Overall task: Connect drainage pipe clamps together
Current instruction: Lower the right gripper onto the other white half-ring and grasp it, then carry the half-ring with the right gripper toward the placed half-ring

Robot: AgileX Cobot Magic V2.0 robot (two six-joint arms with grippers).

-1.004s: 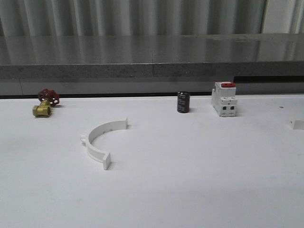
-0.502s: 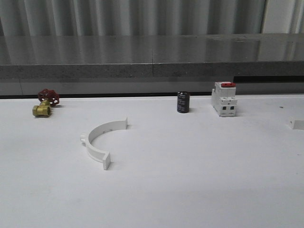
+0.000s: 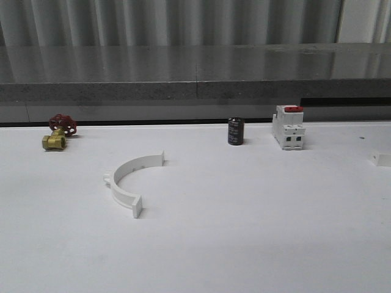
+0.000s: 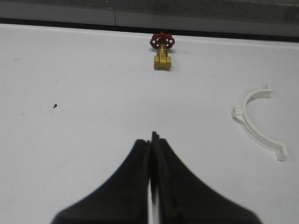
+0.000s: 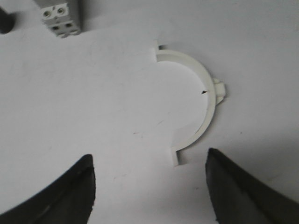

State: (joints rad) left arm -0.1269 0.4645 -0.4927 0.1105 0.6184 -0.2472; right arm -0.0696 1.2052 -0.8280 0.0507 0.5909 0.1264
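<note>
One white half-ring pipe clamp point(image 3: 127, 180) lies flat left of the table's point(image 3: 244, 244) centre, with flat end tabs and a small side lug, bare surface all around it. The second clamp half point(image 5: 196, 109) lies beneath the right gripper point(image 5: 149, 186), whose fingers are spread wide above it. The left gripper point(image 4: 152, 154) is pressed closed, empty, over bare table near the brass valve point(image 4: 162, 50). The circuit breaker point(image 3: 288, 127) and black capacitor point(image 3: 236, 131) stand near the far edge.

Nothing on the table point(image 3: 244, 244) has moved.
</note>
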